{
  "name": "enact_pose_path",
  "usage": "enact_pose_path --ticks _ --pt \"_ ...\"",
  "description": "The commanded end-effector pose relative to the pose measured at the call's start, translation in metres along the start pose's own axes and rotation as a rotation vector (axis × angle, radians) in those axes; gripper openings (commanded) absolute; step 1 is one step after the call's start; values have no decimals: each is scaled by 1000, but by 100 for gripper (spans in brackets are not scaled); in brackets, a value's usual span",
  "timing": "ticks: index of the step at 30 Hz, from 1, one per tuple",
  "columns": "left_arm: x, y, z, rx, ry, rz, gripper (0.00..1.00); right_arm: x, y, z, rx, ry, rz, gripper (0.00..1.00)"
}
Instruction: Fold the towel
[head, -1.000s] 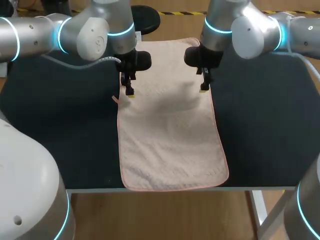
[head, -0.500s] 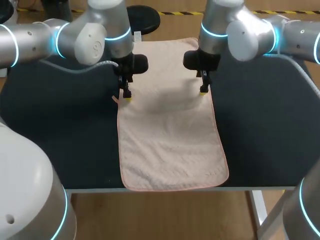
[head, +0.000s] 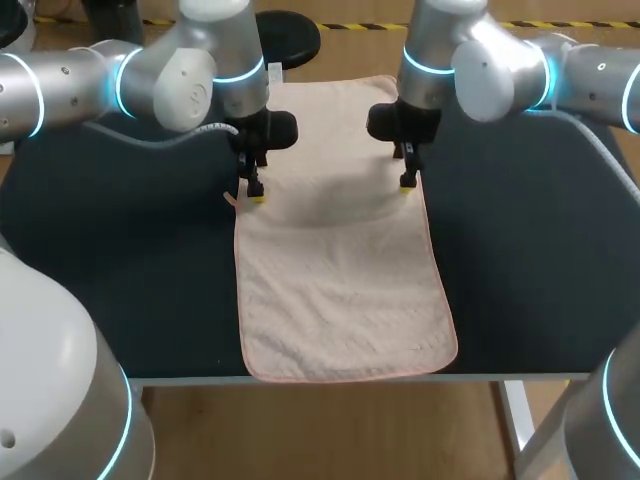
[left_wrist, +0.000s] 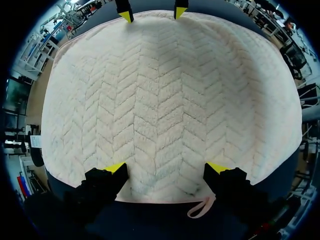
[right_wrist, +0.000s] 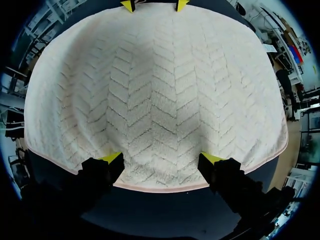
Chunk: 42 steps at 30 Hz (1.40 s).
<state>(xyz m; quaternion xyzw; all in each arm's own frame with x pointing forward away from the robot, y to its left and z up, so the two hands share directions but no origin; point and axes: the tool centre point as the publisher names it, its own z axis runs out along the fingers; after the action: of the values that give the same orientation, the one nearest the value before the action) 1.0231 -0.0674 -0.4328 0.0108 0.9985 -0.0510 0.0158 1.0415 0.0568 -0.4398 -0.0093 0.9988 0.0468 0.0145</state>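
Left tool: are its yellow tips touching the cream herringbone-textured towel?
Cannot tell. The left wrist view shows the left tool open, tips over the edge of the cream towel; neither it nor the head view shows contact or a gap plainly.

Soft, even light falls from above in the head view, showing the towel (head: 340, 280) pale against the dark table (head: 120, 280), which gives back no glare. The silver shells of the left arm (head: 150, 75) and right arm (head: 500, 65) carry only mild highlights beside their glowing cyan rings. A diffuse grey shadow lies on the towel between the left gripper (head: 255, 193) and the right gripper (head: 408, 183); in both wrist views the cloth is brightly lit, its chevron ridges casting fine shadows, with broad soft shade across part of it.
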Motion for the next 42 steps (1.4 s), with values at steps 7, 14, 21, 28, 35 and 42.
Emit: enact_pose_path --ticks 7,14,21,28,35,42 --pt "-5 0 8 -1 11 2 100 -4 1 5 6 12 1 100" --pt "-6 2 10 -1 6 -2 65 -3 1 7 12 17 -3 44" --pt "-7 2 12 -7 7 -1 0 -1 0 8 15 18 -6 0" --pt "-7 1 8 2 0 6 0 1 -1 2 15 2 -1 0" --pt "-6 -2 -12 11 -42 13 0 2 -5 -15 15 -38 4 0" --pt "-3 -8 -38 12 -98 28 0 3 -5 -35 12 -85 2 0"
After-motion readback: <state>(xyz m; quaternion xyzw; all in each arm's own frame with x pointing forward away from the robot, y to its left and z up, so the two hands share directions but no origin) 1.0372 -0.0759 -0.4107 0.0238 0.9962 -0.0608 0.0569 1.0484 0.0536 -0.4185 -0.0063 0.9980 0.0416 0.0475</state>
